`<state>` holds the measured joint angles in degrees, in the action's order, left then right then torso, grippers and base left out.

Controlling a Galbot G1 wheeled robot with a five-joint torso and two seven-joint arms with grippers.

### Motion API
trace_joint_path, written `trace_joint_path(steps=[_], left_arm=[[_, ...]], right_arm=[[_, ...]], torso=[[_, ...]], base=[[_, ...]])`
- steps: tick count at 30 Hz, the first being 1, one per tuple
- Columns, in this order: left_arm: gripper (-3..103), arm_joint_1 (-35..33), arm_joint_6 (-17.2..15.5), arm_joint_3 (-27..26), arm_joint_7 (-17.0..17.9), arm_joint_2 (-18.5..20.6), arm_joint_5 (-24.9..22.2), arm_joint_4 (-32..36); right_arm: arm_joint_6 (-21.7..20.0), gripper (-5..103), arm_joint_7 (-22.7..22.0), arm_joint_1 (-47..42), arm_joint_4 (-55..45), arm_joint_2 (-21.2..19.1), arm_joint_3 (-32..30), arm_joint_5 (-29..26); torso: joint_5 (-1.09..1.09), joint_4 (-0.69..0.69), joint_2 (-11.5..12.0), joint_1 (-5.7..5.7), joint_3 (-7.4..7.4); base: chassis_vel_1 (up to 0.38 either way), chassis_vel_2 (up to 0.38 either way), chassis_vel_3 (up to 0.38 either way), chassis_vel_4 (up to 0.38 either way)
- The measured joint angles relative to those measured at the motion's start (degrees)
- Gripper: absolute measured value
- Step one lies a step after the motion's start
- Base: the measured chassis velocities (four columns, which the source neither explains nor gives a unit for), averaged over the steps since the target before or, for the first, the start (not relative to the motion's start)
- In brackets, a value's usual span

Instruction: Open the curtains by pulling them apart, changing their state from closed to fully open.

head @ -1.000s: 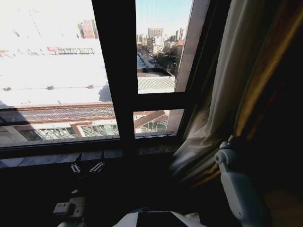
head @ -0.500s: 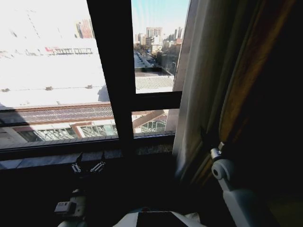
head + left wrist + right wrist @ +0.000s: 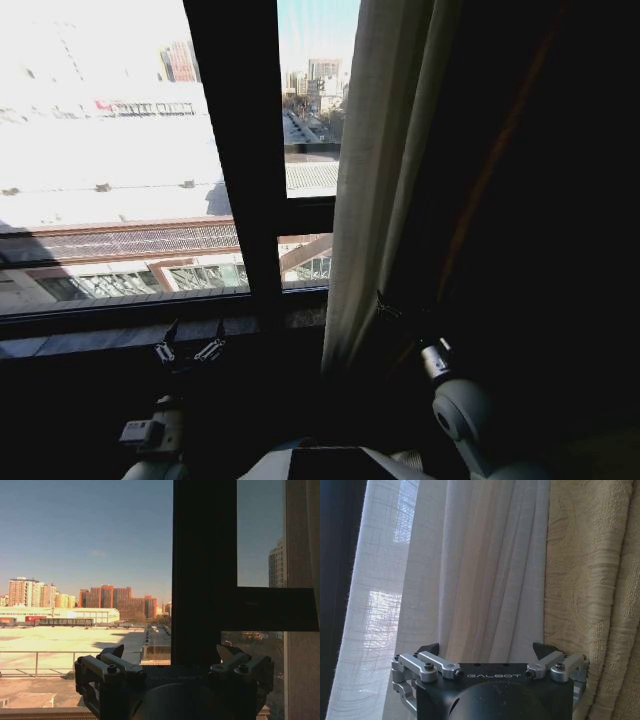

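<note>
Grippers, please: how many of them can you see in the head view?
2. The left gripper sits low by the window sill; the right gripper is beside the sheer curtain.

"GALBOT" on the right gripper (image 3: 487,655) housing, same word (fainter) on the left gripper (image 3: 170,655) housing

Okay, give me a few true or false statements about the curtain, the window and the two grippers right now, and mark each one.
1. The right gripper is open, facing the sheer white curtain. True.
2. The left gripper is clamped on the curtain. False: it is open, low by the window sill, apart from the fabric.
3. The sheer curtain covers the whole window. False: it hangs at the right; most glass is bare.
4. A tan drape hangs beside the sheer curtain. True.
</note>
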<state>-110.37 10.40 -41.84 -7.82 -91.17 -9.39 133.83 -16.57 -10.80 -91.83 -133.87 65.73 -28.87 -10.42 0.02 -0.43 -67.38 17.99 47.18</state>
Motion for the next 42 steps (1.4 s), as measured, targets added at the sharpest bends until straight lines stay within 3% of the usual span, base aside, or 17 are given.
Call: trace_joint_path(steps=[16, 42], left_arm=[[100, -0.1, -0.6, -0.4, 0.0, 0.0, -0.1, 0.8], [100, -0.2, -1.0, 0.0, 0.9, 0.0, 0.0, 0.3]], right_arm=[[0.2, 100, -0.1, 1.5, 1.2, -0.9, 0.9, 0.9], [0.2, 100, -0.1, 2.4, 2.6, -0.3, 2.6, 3.0]], torso=[[-0.02, -0.01, 0.0, 0.0, 0.0], [-0.01, -0.01, 0.0, 0.0, 0.0]], base=[[0.112, 0.109, -0.114, -0.114], [0.33, 0.34, -0.335, -0.336]])
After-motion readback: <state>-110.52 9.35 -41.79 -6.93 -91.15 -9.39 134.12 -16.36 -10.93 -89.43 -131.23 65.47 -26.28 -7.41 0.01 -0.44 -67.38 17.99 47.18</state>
